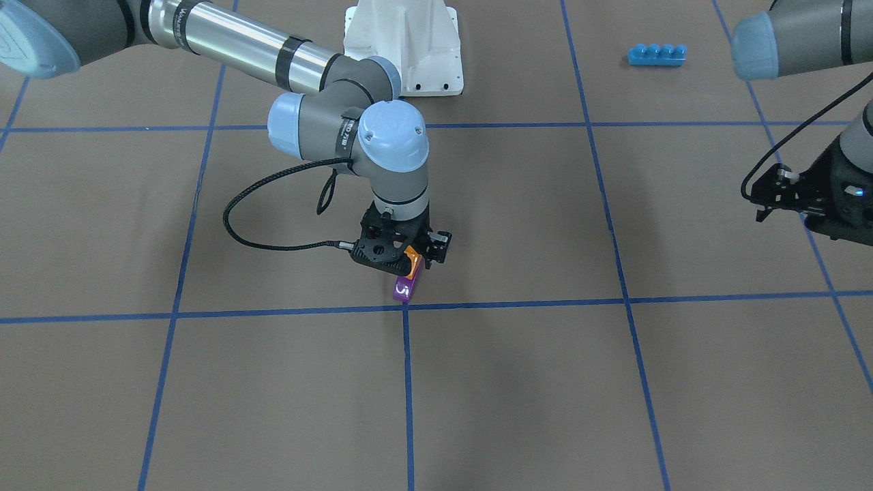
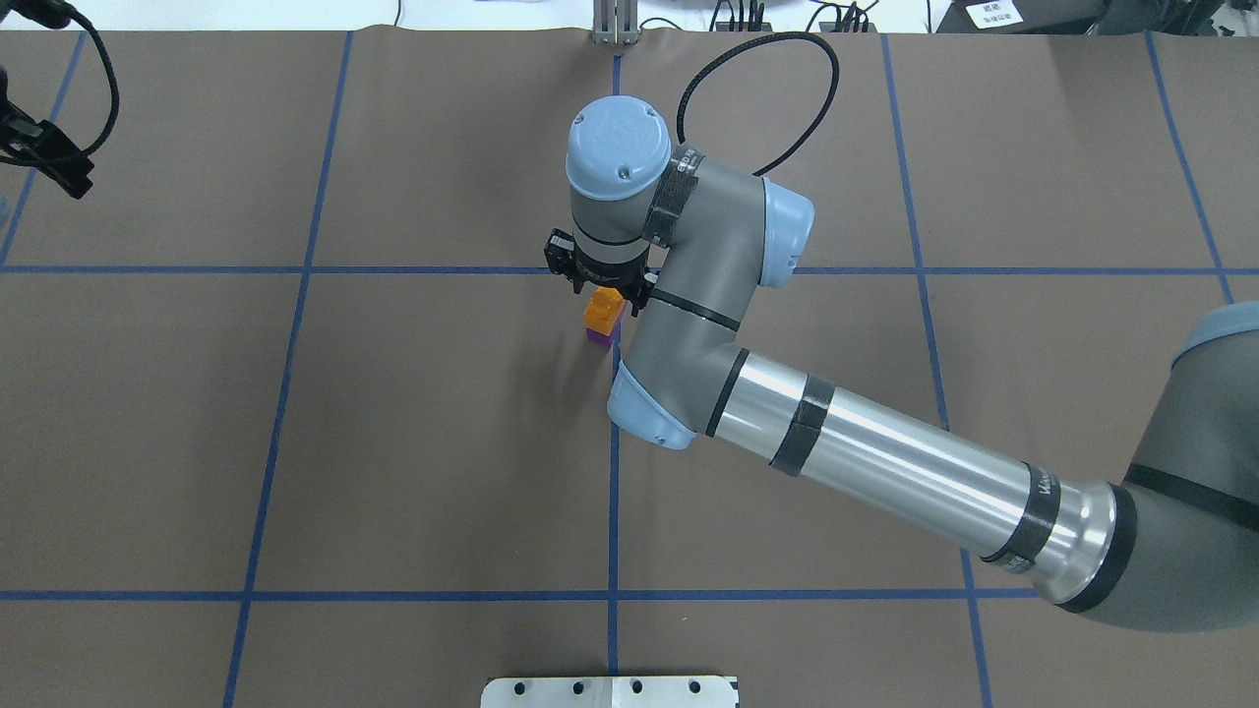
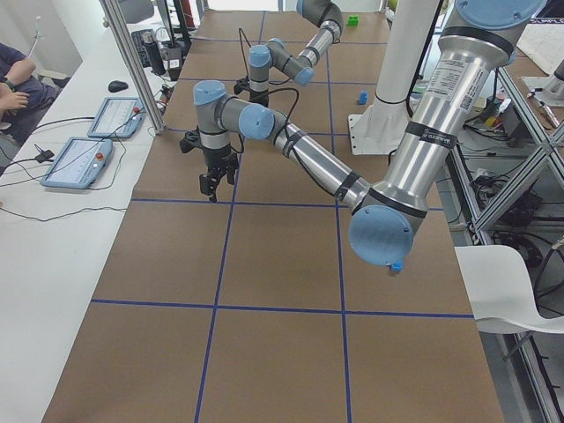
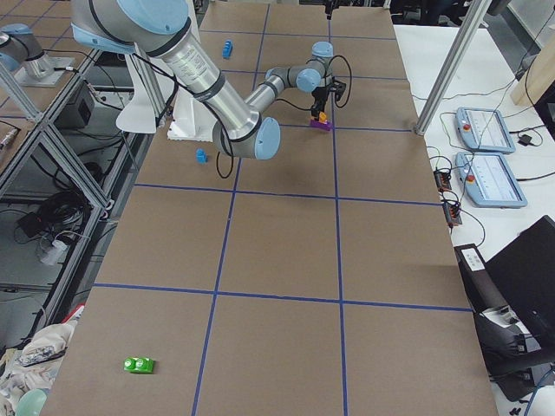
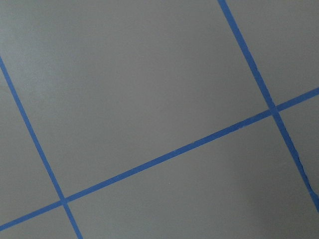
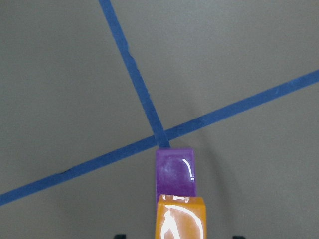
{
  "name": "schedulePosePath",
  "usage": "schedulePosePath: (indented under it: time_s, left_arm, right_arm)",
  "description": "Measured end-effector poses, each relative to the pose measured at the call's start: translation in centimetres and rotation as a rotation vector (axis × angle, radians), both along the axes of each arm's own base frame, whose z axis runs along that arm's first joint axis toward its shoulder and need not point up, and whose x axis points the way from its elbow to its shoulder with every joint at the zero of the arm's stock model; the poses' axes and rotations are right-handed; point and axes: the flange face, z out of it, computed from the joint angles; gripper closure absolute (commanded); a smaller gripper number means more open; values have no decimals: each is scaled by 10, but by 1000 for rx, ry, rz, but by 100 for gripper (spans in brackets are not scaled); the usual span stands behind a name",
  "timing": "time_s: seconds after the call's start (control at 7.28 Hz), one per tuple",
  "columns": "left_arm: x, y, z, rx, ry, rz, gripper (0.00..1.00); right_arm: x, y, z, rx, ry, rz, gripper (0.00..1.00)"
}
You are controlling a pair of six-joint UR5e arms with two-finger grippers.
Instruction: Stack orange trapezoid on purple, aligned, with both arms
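The orange trapezoid (image 1: 412, 260) sits on top of the purple block (image 1: 403, 289) by a crossing of blue tape lines. The purple block's end sticks out past the orange one. My right gripper (image 1: 409, 254) hangs straight over the stack, open, with its fingertips wide on either side of the orange block and not touching it. In the right wrist view the orange trapezoid (image 6: 181, 218) lies low in the middle with the purple block (image 6: 174, 172) beyond it. My left gripper (image 1: 769, 196) is open and empty far off at the table's side, also in the overhead view (image 2: 51, 160).
A long blue four-stud brick (image 1: 657, 54) lies near the robot's white base (image 1: 404, 51). A small blue block (image 4: 201, 156) and a green block (image 4: 139, 365) lie far from the stack. The left wrist view shows only brown table with blue tape lines (image 5: 164, 155).
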Motion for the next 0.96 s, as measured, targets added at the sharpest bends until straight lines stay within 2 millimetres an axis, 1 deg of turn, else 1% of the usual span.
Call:
schedulePosePath:
  time_s: [0.14,0.27,0.41,0.55,0.69,0.82,0.96]
  left_arm:
    - [0,0,0,2,0,2,0]
    - [-3,-1,0,4,0,0,0]
    - [-12,-1,4,5,-1,-10,0]
    - [-27,1,17,22,-6,1,0]
    - [-50,2,34,52,-14,30,0]
    - [-80,3,53,56,-11,33,0]
    - [-113,6,74,25,15,4,0]
  right_arm:
    - [11,-5,-7,8,-10,-4,0]
    - [33,-12,-14,8,-20,-3,0]
    - [71,-15,-17,19,-17,-16,0]
    - [117,-11,-4,60,2,-52,0]
    - [174,-7,33,109,30,-96,0]
    - [245,-8,88,147,55,-150,0]
    - [323,-15,148,179,73,-215,0]
